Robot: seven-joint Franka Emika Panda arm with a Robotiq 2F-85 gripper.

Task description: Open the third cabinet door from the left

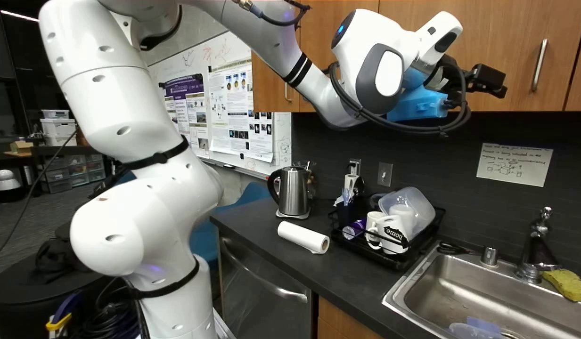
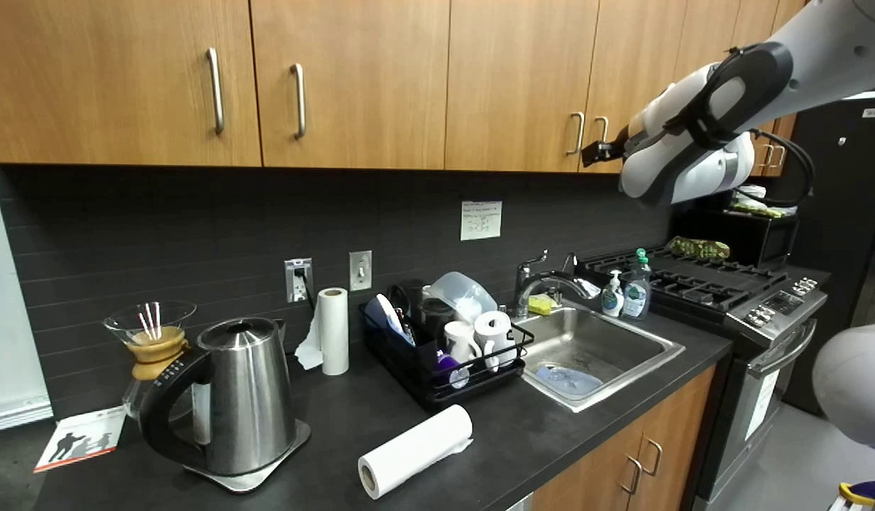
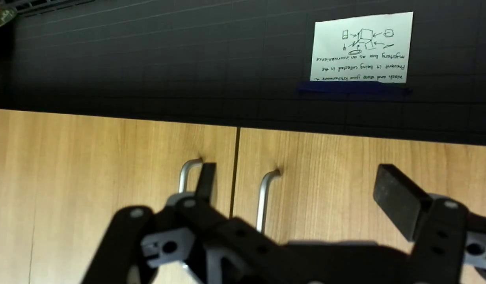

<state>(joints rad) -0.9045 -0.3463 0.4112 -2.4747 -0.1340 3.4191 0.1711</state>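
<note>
Wooden upper cabinets run along the wall with their doors closed. The third cabinet door [image 2: 519,85] from the left has a vertical silver handle [image 2: 575,133] near its right edge; an exterior view also shows this handle [image 1: 539,65]. My gripper [image 3: 297,165] stands open before the doors, with empty jaws. In the upside-down wrist view, the third door's handle [image 3: 264,201] appears between the fingers, closer to the left one; its lower part in the picture is hidden behind the gripper. The neighbouring door's handle [image 3: 184,173] sits partly behind that left finger. No contact with either handle shows.
Below the cabinets are a dish rack [image 2: 402,380] with mugs, a sink [image 2: 671,348] with a faucet [image 2: 526,284], and a steel kettle [image 2: 249,397]. A paper roll [image 2: 416,451] lies on the counter. A stove [image 2: 707,284] stands beyond the sink.
</note>
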